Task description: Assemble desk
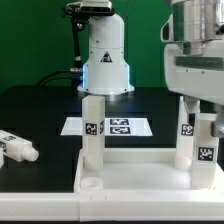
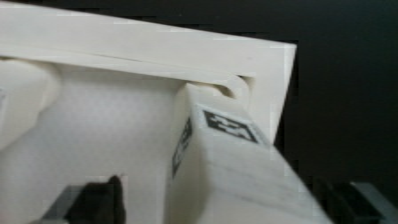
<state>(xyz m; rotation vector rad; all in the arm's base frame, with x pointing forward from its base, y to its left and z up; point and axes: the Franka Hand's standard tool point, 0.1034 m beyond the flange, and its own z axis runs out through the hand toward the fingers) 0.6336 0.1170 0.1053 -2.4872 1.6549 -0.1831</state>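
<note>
The white desk panel (image 1: 135, 172) lies flat at the front, with an empty round socket (image 1: 90, 185) at its near corner on the exterior view's left. One tagged white leg (image 1: 92, 130) stands upright on the left. Two more legs (image 1: 187, 132) (image 1: 207, 150) stand at the right. A fourth leg (image 1: 18, 148) lies loose on the table at the left. My gripper (image 1: 200, 105) hangs over the right-hand legs. In the wrist view a tagged leg (image 2: 231, 150) stands at the panel's corner (image 2: 249, 60) between my dark fingers (image 2: 98, 200). One finger is apart from it, so my gripper (image 2: 222, 205) looks open.
The white robot base (image 1: 105, 55) with blue light stands at the back centre. The marker board (image 1: 112, 127) lies flat on the black table behind the panel. A green wall closes the back.
</note>
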